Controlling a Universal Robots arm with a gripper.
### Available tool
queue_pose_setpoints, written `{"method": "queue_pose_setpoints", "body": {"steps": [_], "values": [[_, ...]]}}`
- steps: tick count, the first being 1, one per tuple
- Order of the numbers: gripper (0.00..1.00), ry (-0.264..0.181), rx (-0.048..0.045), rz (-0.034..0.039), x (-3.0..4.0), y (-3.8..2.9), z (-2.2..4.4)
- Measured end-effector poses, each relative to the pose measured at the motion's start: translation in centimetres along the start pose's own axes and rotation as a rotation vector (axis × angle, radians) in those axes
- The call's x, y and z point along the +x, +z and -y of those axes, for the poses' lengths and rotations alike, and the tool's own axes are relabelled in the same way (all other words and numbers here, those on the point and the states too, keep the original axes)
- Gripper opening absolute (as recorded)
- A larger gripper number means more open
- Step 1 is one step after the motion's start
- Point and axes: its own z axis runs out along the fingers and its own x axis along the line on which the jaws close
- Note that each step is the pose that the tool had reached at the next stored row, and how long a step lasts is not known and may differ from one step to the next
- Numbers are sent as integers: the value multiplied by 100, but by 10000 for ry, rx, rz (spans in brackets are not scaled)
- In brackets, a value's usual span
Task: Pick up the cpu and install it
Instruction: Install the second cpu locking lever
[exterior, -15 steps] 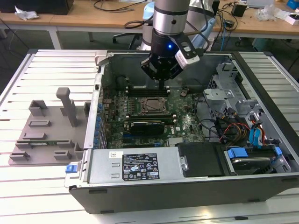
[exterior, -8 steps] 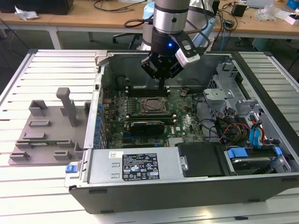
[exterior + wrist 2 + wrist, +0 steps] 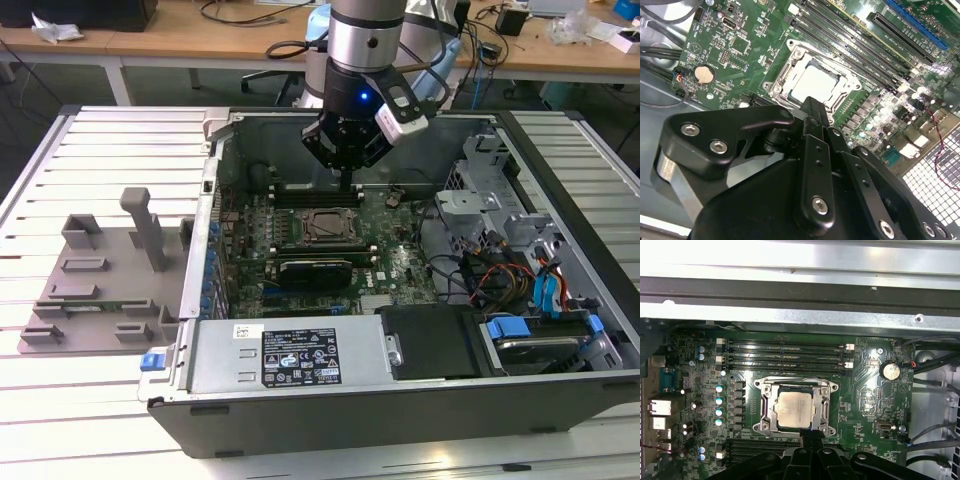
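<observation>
The small, flat, silver-grey square cpu [image 3: 796, 408] is seated inside the metal socket frame [image 3: 763, 384] on the green motherboard [image 3: 865, 390], apparently already installed; the black gripper [image 3: 813, 107] is held just beside that frame, its fingers drawn together, nothing gripped

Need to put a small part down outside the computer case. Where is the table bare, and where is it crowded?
Bare slatted metal table lies at the exterior view's left, beyond and in front of the grey plastic fixture tray. Inside the open black computer case it is crowded: the black gripper hangs over the green motherboard, near the silver square cpu lying in its socket; cables fill the right.
</observation>
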Motion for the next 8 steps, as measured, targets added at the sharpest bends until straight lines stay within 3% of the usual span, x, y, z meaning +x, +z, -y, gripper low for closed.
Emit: {"method": "queue_pose_setpoints", "body": {"steps": [8], "values": [[11,0,0,0,4,2,52]]}}
